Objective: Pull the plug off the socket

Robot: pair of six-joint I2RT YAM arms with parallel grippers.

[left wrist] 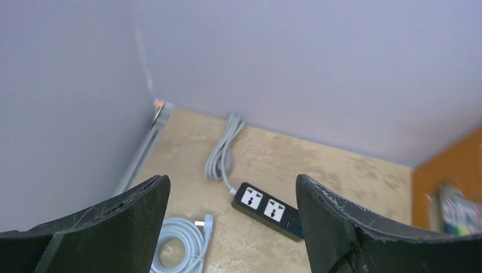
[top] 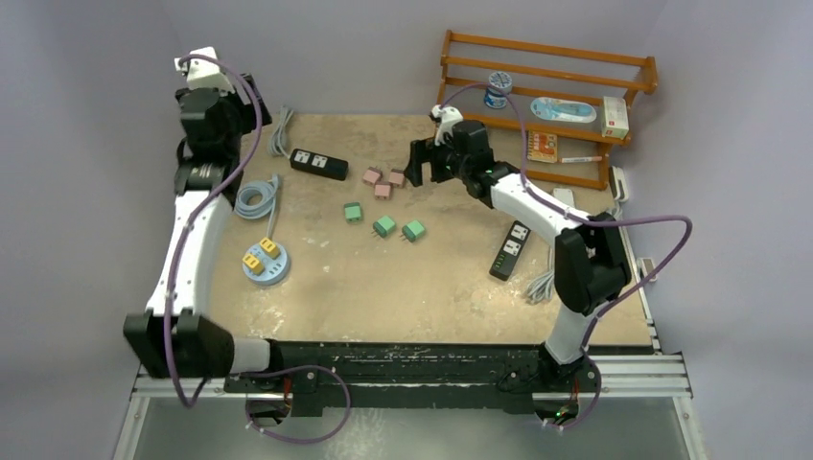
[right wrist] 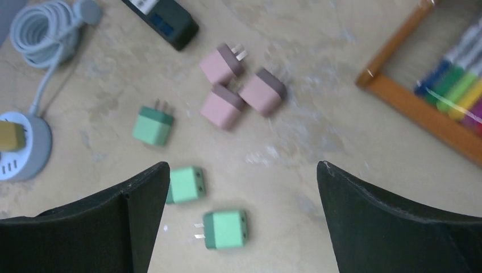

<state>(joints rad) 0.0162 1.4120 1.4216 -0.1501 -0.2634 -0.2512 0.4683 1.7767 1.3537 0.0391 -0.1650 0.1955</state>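
- Yellow plugs (top: 261, 254), two of them, stand pushed into the round socket (top: 274, 277). This pale-blue disc lies on the left part of the table (top: 431, 287), well in front of the left arm's base.
- The wooden rack (top: 546, 46) stands far to the right of the round socket, at the table's back edge. It holds a few small items, some of them markers.
- The left gripper (left wrist: 232, 181) is raised high over the back-left corner, well beyond the round socket. Its jaws are spread wide and hold nothing.
- The right gripper (right wrist: 241, 168) hovers to the right of the round socket and farther back, above the loose plugs. Its jaws also stand wide apart and empty.
- One black power strip (top: 318, 164) lies beyond the round socket, slightly to its right. A second black power strip (top: 511, 251) lies far to the socket's right.
- A coiled pale-blue cable (top: 257, 199) lies just behind the round socket and its lead runs to the socket.
- Three pink plugs (right wrist: 233, 91) lie clustered to the right of the round socket, farther back.
- Three green plugs (top: 383, 223) lie loose on the table between the pink cluster and the socket's level, apart from one another.
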